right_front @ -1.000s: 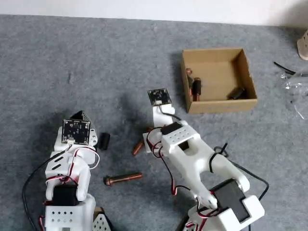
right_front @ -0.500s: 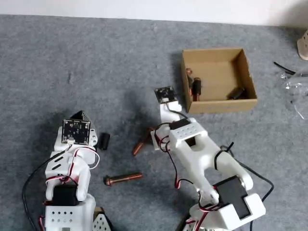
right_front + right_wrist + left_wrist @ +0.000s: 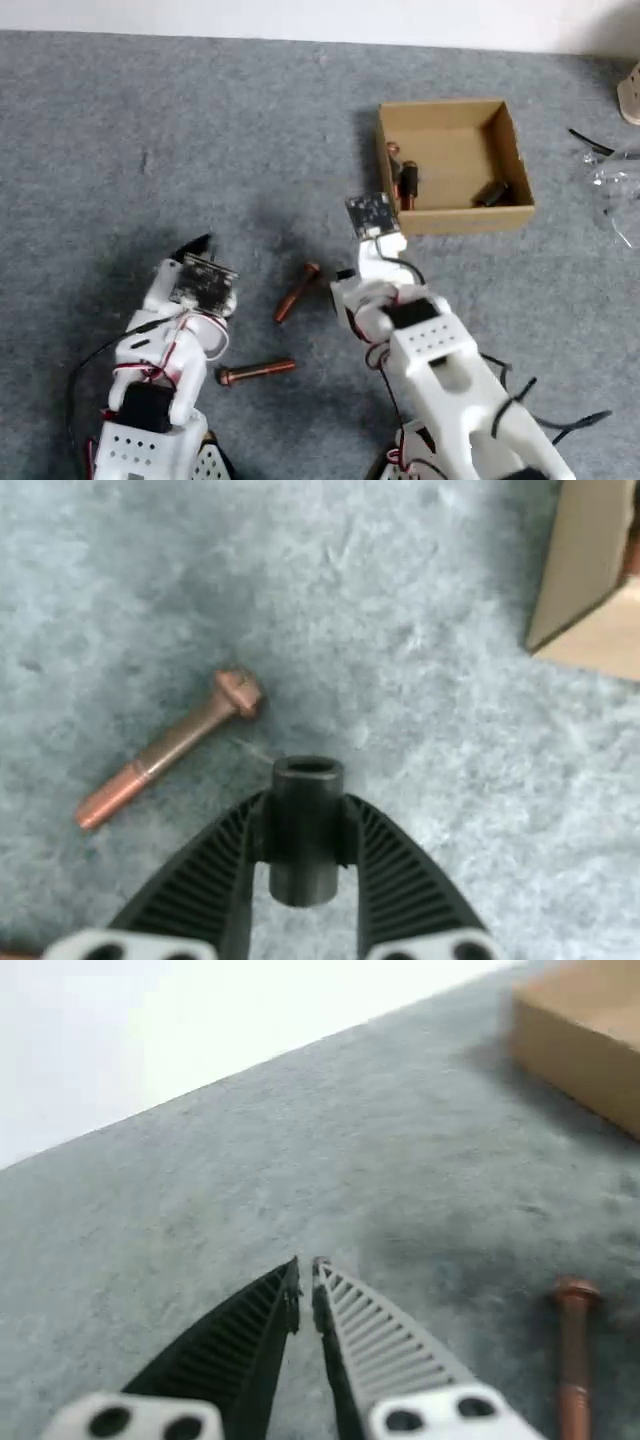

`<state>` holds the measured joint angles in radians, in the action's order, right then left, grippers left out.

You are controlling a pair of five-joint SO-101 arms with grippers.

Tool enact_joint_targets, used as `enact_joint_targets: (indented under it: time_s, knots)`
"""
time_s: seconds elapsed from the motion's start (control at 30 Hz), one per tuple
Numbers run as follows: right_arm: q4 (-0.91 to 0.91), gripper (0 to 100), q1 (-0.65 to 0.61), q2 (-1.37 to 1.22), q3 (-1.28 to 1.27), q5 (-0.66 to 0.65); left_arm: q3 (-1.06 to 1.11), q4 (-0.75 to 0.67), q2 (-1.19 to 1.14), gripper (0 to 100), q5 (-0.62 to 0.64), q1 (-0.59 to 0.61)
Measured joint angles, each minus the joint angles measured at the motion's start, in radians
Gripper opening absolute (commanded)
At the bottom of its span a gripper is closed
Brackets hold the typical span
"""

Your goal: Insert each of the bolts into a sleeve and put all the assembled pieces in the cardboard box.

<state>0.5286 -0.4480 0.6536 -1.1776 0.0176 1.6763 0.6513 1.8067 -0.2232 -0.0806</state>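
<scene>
My right gripper (image 3: 305,825) is shut on a black sleeve (image 3: 306,780), held upright just above the carpet beside the head of a copper bolt (image 3: 170,750). From above, that bolt (image 3: 297,292) lies just left of the right gripper (image 3: 348,278). A second bolt (image 3: 257,371) lies nearer the front, between the arms. My left gripper (image 3: 305,1265) is shut with nothing in it; its black tip (image 3: 197,243) hovers over bare carpet at the left. The cardboard box (image 3: 455,222) stands at the back right with assembled pieces (image 3: 408,185) inside.
The box corner (image 3: 590,580) is close to the right gripper, and the box (image 3: 590,1050) is far off from the left one. A bolt (image 3: 572,1350) lies near the left gripper. Cables and clear plastic (image 3: 605,165) lie at the right edge.
The right arm drew back and swung right toward the box, uncovering the bolt beneath it. The left arm swung right and now covers the loose black sleeve that lay beside it.
</scene>
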Motion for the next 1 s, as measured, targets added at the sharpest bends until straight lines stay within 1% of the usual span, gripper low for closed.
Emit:
enact_joint_targets:
  time_s: [0.1,0.2,0.3,0.4,0.53,0.6,0.73,0.9,1.0]
  knots:
    - [-0.029,0.4,0.005,0.055,-0.034,-0.003,0.0,0.005,0.0,5,-0.014,-0.018]
    - [-0.104,0.4,0.018,0.094,-0.104,-0.003,-0.003,0.008,0.0,5,-0.017,-0.041]
    - [-0.175,0.4,0.026,0.143,-0.172,-0.003,-0.005,0.049,0.0,5,-0.031,-0.109]
    - [-0.187,0.4,0.035,0.216,-0.213,-0.009,-0.017,0.095,0.0,5,-0.069,-0.176]
    - [-0.207,0.4,0.098,0.351,-0.27,-0.009,-0.031,0.117,-0.003,5,-0.091,-0.189]
    - [-0.229,0.4,0.129,0.425,-0.311,-0.009,-0.032,0.117,-0.04,5,-0.095,-0.215]
    - [-0.252,0.4,0.135,0.559,-0.394,-0.009,-0.141,0.117,-0.224,5,-0.098,-0.269]
    - [-0.253,0.4,0.157,0.641,-0.422,-0.009,-0.37,0.117,-0.615,5,-0.098,-0.336]
    - [-0.253,0.4,0.181,0.649,-0.425,-0.009,-0.506,0.117,-0.879,5,-0.098,-0.35]
